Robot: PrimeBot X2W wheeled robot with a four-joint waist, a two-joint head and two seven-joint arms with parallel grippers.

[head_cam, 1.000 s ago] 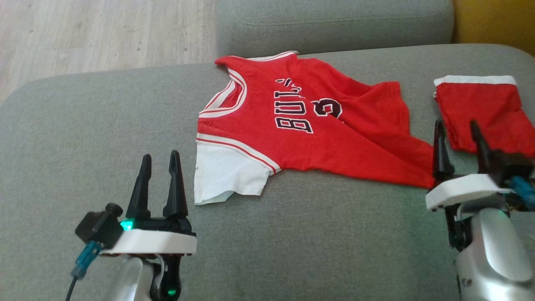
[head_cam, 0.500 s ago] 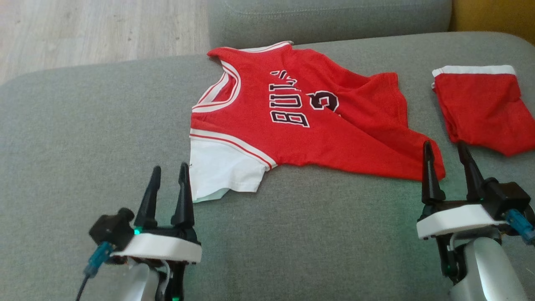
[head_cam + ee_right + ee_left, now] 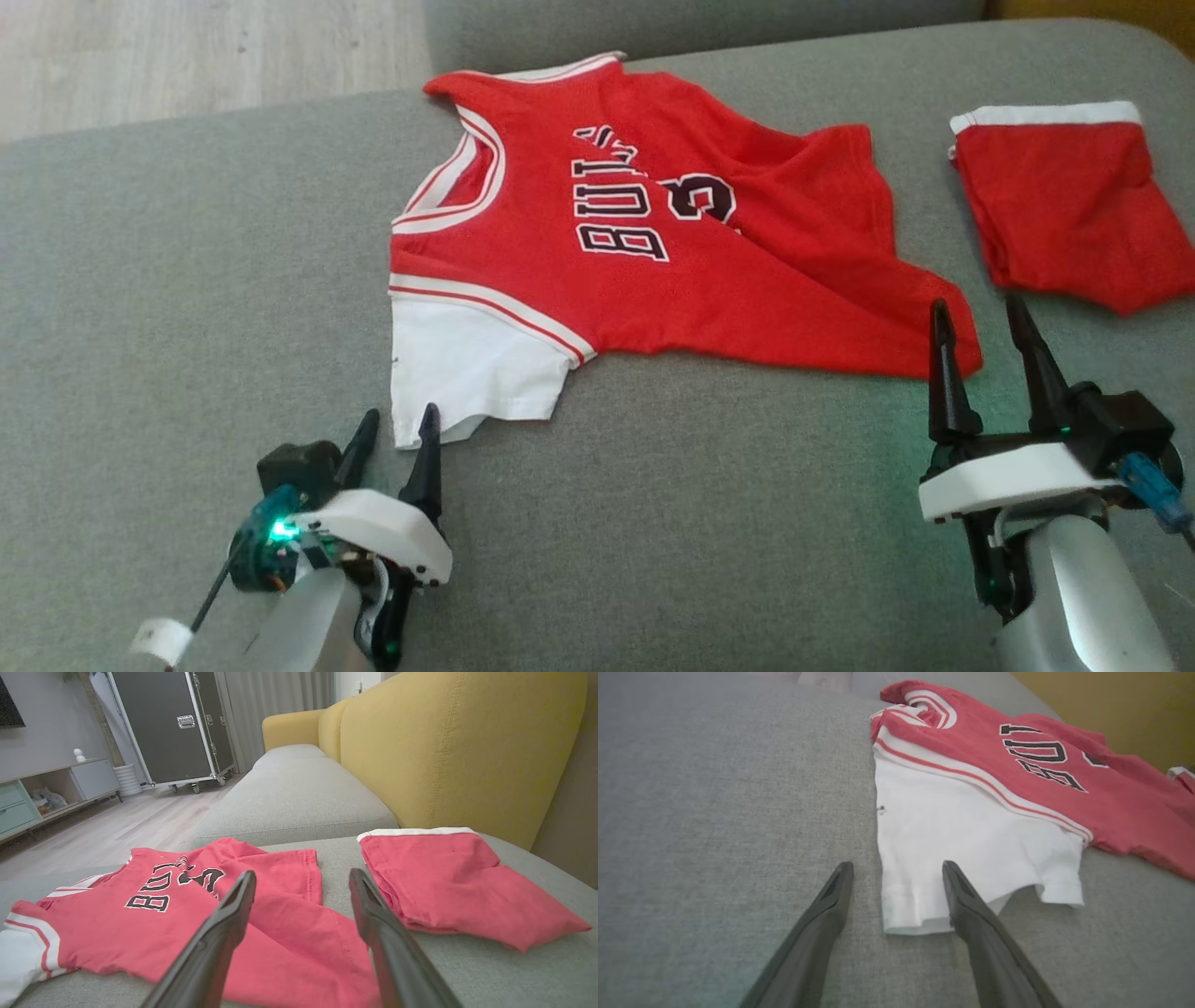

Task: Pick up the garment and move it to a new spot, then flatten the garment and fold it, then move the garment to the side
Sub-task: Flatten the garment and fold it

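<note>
The garment is a red jersey [image 3: 653, 280] with black lettering and a white sleeve [image 3: 971, 826], lying spread and creased on the grey sofa cushion [image 3: 187, 280]. My left gripper [image 3: 401, 415] is open and tilted low at the sleeve's near corner. In the left wrist view its fingertips straddle the left edge of the sleeve, left gripper [image 3: 898, 864]. My right gripper [image 3: 976, 304] is open, standing at the jersey's near right hem corner. The right wrist view looks over the jersey [image 3: 117, 924] between the open fingers of the right gripper [image 3: 302, 872].
Folded red shorts [image 3: 1055, 205] with a white waistband lie on the cushion right of the jersey, also in the right wrist view as shorts [image 3: 448, 882]. A yellow sofa back [image 3: 444, 751] rises behind them. Wooden floor [image 3: 187, 56] lies beyond the cushion's far left edge.
The head camera has tipped, shifting the scene up. My left gripper has dipped and closed in on the white sleeve's corner. My right gripper has drawn back towards the hem corner. Both stay open.
</note>
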